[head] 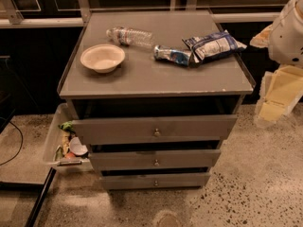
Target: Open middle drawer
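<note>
The grey cabinet [156, 77] has three flat drawer fronts, one above the other. The middle drawer [123, 160] is the mid-sized front, with a small round metal knob [156, 162] at its centre. A dark gap shows above it. The tallest, widest front [113, 129] is above it and the slimmest front [128, 180] is below it. My gripper [278, 96] is at the right edge of the view, pale yellow, beside the cabinet's top right corner and apart from every drawer. The white arm [289, 30] is above it.
On the cabinet top lie a white bowl [102, 57], a plastic water bottle [129, 35], a drink can and a snack bag [214, 45]. A clear bin of rubbish [66, 143] stands on the floor at the left. A black cable [14, 145] runs further left.
</note>
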### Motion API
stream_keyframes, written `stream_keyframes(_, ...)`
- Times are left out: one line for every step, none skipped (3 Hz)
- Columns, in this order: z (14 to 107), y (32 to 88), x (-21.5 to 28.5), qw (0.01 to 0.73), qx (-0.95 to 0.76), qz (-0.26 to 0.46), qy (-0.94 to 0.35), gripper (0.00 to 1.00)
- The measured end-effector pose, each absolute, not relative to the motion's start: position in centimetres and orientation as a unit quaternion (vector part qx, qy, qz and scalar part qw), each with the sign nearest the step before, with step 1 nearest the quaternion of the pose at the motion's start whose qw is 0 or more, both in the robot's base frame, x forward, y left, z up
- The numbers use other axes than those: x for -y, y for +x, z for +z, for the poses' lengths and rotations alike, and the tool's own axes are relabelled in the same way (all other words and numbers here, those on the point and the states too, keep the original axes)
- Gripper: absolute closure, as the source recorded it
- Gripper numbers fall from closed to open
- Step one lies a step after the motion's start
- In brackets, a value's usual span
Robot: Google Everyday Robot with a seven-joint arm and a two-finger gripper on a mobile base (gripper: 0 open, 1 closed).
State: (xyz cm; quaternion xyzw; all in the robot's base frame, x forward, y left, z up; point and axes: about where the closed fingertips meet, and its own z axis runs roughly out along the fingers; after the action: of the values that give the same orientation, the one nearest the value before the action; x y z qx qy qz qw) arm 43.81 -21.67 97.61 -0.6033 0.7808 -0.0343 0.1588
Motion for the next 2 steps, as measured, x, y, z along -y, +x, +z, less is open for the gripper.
stream_keyframes(97.6, 43.8, 21.7, 0.16, -0.781, -0.035, -0.603, 0.0)
stream_keyframes(95.4, 44.1, 21.9, 0.156, -0.781, -0.03, -0.604, 0.0)
